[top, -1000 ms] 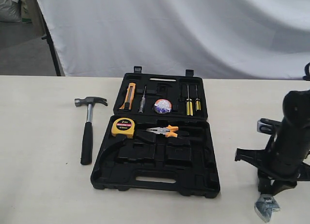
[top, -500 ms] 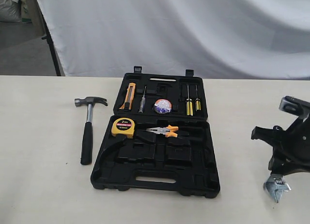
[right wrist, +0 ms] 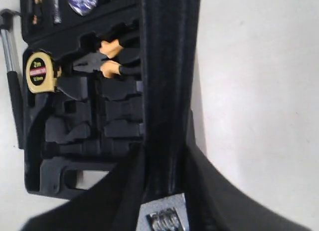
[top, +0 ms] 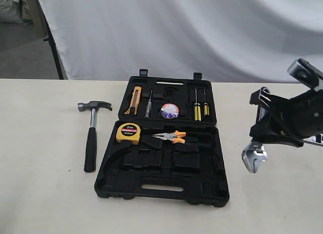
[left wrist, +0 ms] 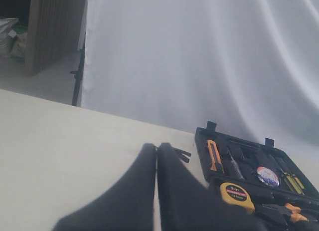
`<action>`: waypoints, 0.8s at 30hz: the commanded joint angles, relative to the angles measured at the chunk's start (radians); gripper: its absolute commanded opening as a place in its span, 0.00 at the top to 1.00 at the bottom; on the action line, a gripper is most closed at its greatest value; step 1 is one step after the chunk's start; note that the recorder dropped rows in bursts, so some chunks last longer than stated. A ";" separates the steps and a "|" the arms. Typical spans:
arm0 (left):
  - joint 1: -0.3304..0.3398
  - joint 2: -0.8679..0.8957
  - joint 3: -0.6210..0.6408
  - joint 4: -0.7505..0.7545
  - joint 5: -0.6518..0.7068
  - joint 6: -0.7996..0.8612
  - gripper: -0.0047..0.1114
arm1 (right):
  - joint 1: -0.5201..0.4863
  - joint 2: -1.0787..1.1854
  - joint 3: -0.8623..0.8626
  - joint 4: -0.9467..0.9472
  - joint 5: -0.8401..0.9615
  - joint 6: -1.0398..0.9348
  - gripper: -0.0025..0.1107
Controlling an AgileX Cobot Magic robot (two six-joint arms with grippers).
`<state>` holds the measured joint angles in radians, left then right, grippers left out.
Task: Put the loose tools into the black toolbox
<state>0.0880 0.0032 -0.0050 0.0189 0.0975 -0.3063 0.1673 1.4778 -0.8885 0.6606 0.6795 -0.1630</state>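
Observation:
The black toolbox point(top: 121, 186) lies open at the table's middle. The small tape roll point(top: 169, 111) sits in a recess of its far half. The claw hammer point(top: 91, 138) lies on the table left of the box, head away from the front edge. My right gripper point(top: 263, 134) is shut on the adjustable wrench point(top: 253, 156) and holds it above the table, right of the box, silver head hanging down. In the right wrist view the wrench's black handle point(right wrist: 167, 81) runs out between the fingers point(right wrist: 124, 191). My left gripper point(left wrist: 157, 150) is shut and empty, away from the box.
A yellow tape measure point(top: 128, 133) and orange-handled pliers point(top: 171, 137) sit in the near half. An orange utility knife point(top: 134, 100) and yellow-handled screwdrivers point(top: 201, 110) fill the far half. A white sheet point(top: 202, 32) hangs behind the table.
My right gripper has risen from near the front right edge and moved left toward the toolbox with the wrench in it. Nothing else has moved.

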 commanded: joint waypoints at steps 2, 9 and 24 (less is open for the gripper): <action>-0.004 -0.003 -0.003 0.002 -0.009 -0.005 0.95 | 0.180 0.021 -0.017 0.099 -0.195 -0.040 0.98; -0.004 -0.003 -0.003 -0.005 -0.009 -0.005 0.95 | 0.400 0.304 -0.218 0.120 -0.234 0.098 0.98; -0.004 -0.003 -0.003 -0.004 -0.009 -0.005 0.95 | 0.416 0.372 -0.250 0.179 -0.396 0.107 0.98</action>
<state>0.0880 0.0032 -0.0050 0.0189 0.0975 -0.3063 0.5843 1.8540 -1.1268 0.8287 0.3095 -0.0552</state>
